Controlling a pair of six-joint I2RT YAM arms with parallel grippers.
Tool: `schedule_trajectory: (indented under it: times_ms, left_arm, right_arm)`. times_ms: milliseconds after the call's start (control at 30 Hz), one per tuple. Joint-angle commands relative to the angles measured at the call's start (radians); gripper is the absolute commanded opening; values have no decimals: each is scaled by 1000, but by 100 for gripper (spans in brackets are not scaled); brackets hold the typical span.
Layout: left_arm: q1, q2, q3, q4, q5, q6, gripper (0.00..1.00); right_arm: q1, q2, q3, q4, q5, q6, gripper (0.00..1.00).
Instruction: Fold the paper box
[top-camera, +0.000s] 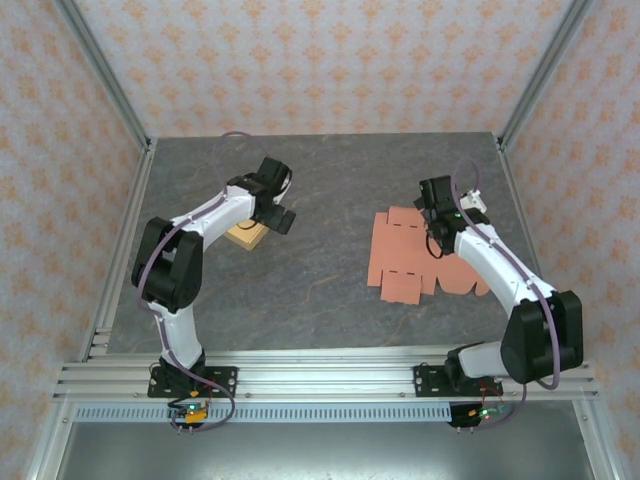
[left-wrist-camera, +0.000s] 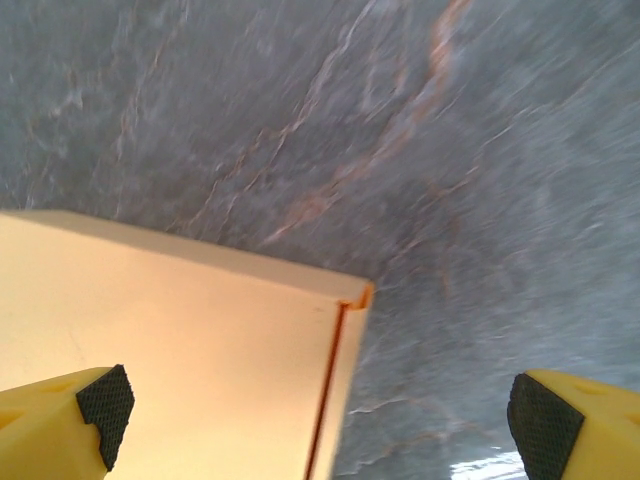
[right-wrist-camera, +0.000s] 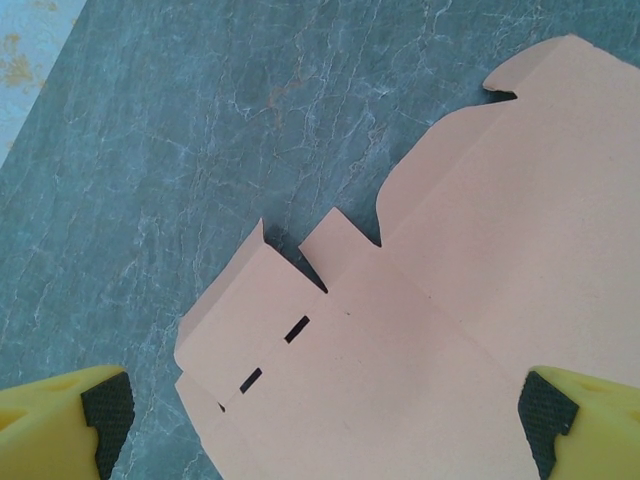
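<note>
The paper box is a flat, unfolded salmon-pink blank lying right of the table's centre, with flaps and two small slots near one crease. My right gripper hovers over its far right part, jaws open wide with nothing between them. A folded cream-tan box sits on the left side of the table. My left gripper is just above its right corner, open and holding nothing. The box's corner and seam show between its two fingers.
The grey marbled tabletop is walled by patterned panels and metal frame posts. An aluminium rail with both arm bases runs along the near edge. Bare table lies between the two boxes.
</note>
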Motion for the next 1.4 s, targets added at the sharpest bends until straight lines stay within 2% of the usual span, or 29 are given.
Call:
schedule_trajectory:
  times_ms: [0,100,200,267,400,567,667,767,867,900,967,1067,1133,1233,1300,1367]
  left_arm:
    - [7,10,10,-48,-118,55,100]
    - [26,82,41,-45,-174,76,100]
    - [71,151,99,-66,-202,43,100]
    - [107,156,109,-47,-185,14,100]
    - [172,128,97,14,-236,-87,100]
    - [200,45,43,72,-133,-227,100]
    - [198,-65,-28,136,24,-326,100]
    - [170,-151,-98,207,129,-399,100]
    - [113,-202,-136,272,215,-421,100]
    - [82,-214,-146,297,250,-420,100]
    - [11,-224,-164,350,291,-402,100]
    - [-118,-190,-161,401,283,-268,100]
    - [-175,-151,-140,392,257,-218,100]
    - [-205,-105,-149,449,320,-212,100]
    - [-211,-65,-141,462,333,-219,100]
    - [-210,-33,-105,419,297,-228,100]
  right_arm:
    - [-5,25,43,18,-14,-7,100]
    - [-5,55,66,15,-29,-1,100]
    - [-5,72,74,19,-60,25,100]
    - [-5,74,77,24,-72,20,100]
    - [-5,68,71,-17,-28,0,100]
    - [-5,77,47,-109,-40,-43,100]
    - [-7,70,30,-150,-84,-70,99]
    - [-42,54,-15,-149,-216,-27,99]
    - [-153,65,-62,-227,-545,242,99]
    - [-162,54,-90,-213,-608,299,100]
    - [-162,8,-134,-220,-562,384,99]
    - [-174,-116,-226,-233,-390,473,99]
    - [-187,-192,-304,-192,-360,529,99]
    - [-186,-276,-446,-4,-382,608,99]
    - [-195,-257,-509,197,-416,581,97]
    - [-207,-191,-482,296,-425,442,98]
